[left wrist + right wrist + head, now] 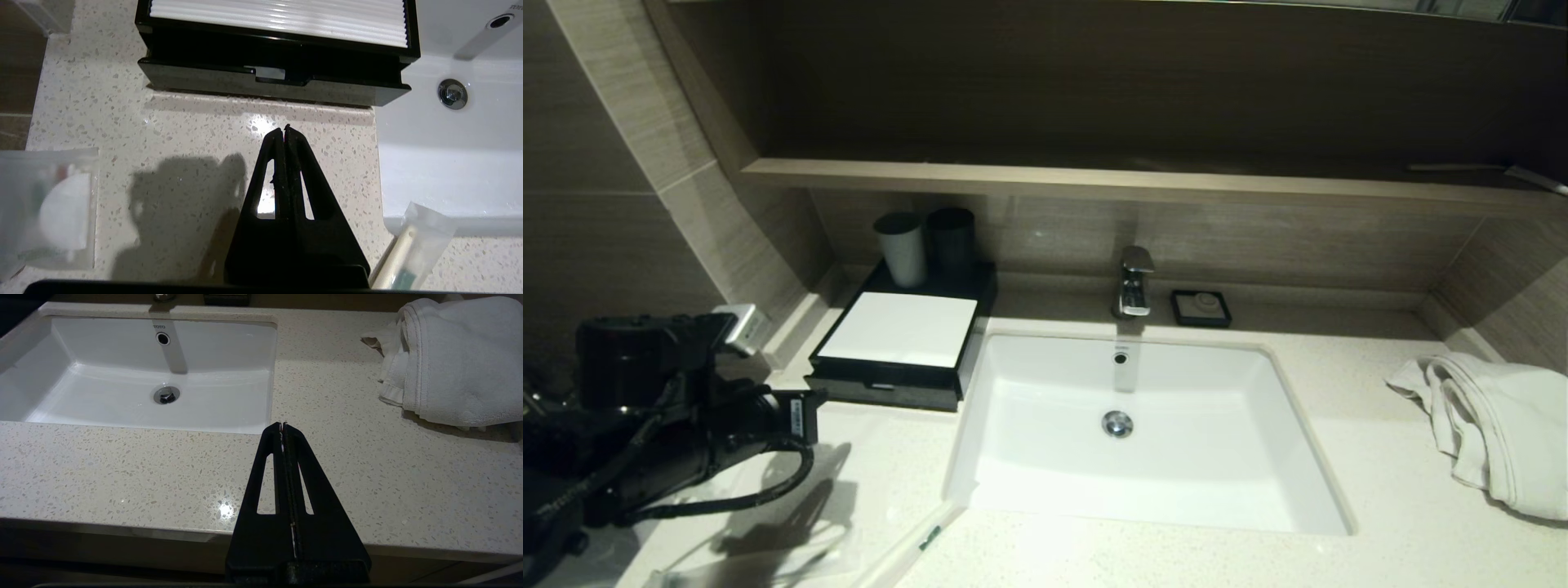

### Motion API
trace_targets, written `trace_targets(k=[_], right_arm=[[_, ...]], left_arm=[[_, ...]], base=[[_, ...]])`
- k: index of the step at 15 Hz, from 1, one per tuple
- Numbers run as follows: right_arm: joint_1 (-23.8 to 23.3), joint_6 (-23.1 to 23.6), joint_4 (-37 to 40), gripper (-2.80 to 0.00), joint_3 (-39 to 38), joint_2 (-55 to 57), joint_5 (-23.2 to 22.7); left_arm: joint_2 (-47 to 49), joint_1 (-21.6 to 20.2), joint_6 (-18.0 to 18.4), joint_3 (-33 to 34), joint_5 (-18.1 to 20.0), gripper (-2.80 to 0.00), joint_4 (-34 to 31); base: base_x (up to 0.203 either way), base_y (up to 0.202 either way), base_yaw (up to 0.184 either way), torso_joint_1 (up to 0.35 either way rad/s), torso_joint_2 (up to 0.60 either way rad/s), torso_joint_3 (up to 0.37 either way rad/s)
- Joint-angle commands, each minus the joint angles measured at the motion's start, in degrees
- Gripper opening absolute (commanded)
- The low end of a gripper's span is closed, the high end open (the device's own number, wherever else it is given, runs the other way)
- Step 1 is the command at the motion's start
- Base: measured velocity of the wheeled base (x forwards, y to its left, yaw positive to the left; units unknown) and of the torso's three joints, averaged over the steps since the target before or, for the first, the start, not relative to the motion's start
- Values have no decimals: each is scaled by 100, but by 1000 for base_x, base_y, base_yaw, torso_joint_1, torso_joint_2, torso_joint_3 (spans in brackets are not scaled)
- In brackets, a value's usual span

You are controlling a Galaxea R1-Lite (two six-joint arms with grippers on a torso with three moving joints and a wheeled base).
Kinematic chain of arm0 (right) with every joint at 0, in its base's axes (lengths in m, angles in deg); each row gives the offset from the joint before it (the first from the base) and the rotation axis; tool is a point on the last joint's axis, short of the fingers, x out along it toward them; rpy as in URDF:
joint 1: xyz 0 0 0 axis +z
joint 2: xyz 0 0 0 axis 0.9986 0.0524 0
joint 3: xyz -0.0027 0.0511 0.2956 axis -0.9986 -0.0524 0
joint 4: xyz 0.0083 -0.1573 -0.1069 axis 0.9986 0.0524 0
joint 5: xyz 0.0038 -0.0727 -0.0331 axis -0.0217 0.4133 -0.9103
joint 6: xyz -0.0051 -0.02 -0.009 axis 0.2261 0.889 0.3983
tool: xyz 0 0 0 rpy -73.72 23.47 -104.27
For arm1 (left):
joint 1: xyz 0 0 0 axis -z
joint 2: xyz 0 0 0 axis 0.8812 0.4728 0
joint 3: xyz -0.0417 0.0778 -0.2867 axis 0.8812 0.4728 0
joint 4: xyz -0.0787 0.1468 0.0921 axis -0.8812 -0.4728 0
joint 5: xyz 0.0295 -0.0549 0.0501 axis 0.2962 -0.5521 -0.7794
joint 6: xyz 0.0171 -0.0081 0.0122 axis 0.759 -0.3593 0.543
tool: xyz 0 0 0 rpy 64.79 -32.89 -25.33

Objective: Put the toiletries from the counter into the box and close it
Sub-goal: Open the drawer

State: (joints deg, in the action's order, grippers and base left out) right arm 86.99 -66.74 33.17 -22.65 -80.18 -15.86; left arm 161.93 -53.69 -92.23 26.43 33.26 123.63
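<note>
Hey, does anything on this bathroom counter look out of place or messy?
Yes. One long sachet lies slanted, its end poking over the basin's front corner. A squarish packet lies loose on the counter. The white towel is loosely folded on the right. The box's drawer stands slightly out.

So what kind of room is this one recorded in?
Most likely a hotel bathroom vanity: a white inset basin with a chrome faucet in a speckled stone counter, a folded white towel, two cups and packaged toiletries.
</note>
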Motion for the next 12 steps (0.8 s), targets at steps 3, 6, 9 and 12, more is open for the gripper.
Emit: trace_targets(k=[3, 6, 9, 12], right_arm=[[0, 0, -1, -280, 0, 0, -3], [0, 0, -1, -280, 0, 0, -3], [0, 0, -1, -280, 0, 0, -3], [0, 0, -1, -280, 0, 0, -3]], left_arm=[[813, 42, -4, -34, -19, -280, 676], [1020, 121, -4, -45, -25, -280, 889], [1061, 167, -4, -54, -34, -280, 923], [1253, 199, 4, -61, -57, -280, 1056]], base=[[0, 0, 0, 0, 0, 0], [0, 0, 0, 0, 0, 0], [0, 0, 0, 0, 0, 0], [0, 0, 0, 0, 0, 0]])
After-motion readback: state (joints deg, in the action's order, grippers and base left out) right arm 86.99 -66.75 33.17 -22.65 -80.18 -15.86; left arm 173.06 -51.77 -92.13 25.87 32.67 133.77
